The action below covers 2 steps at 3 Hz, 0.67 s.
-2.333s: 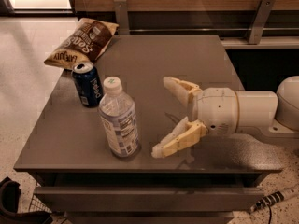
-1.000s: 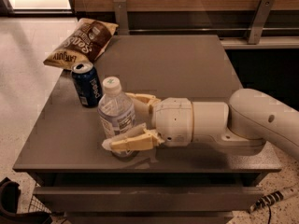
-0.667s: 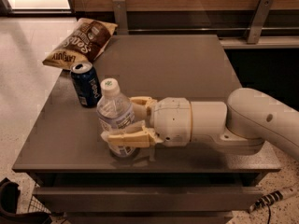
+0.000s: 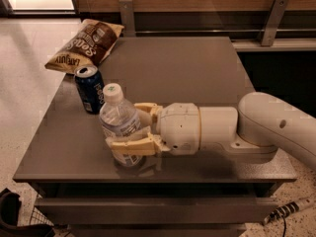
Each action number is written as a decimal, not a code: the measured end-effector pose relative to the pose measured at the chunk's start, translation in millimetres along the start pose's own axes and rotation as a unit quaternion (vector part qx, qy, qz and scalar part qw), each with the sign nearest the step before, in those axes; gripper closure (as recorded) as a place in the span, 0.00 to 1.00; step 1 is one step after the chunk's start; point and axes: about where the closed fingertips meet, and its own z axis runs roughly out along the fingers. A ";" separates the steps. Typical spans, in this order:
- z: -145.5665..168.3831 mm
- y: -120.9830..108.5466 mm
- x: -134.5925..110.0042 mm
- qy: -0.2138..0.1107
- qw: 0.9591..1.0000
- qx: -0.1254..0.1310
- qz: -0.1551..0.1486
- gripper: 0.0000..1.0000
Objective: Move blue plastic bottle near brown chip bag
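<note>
The blue plastic bottle (image 4: 117,117), clear with a white cap and pale label, stands upright near the front left of the grey table (image 4: 182,63). My gripper (image 4: 129,129) reaches in from the right and its cream fingers (image 4: 129,146) are shut around the bottle's lower body, one in front and one behind. The brown chip bag (image 4: 85,44) lies at the table's far left corner, well behind the bottle.
A dark blue Pepsi can (image 4: 90,89) stands just behind and left of the bottle, between it and the chip bag. A wooden wall with metal brackets (image 4: 273,19) runs behind the table. Tiled floor lies to the left.
My gripper moved left from the open stance beside the bottle and closed its fingers around the bottle. The bottle, can and bag have stayed in place.
</note>
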 end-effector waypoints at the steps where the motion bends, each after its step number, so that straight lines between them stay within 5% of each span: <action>1: 0.7 0.4 -0.4 0.000 1.000 -0.001 0.000 1.00; 2: -9.1 -19.7 -7.0 -0.004 1.000 0.005 0.005 1.00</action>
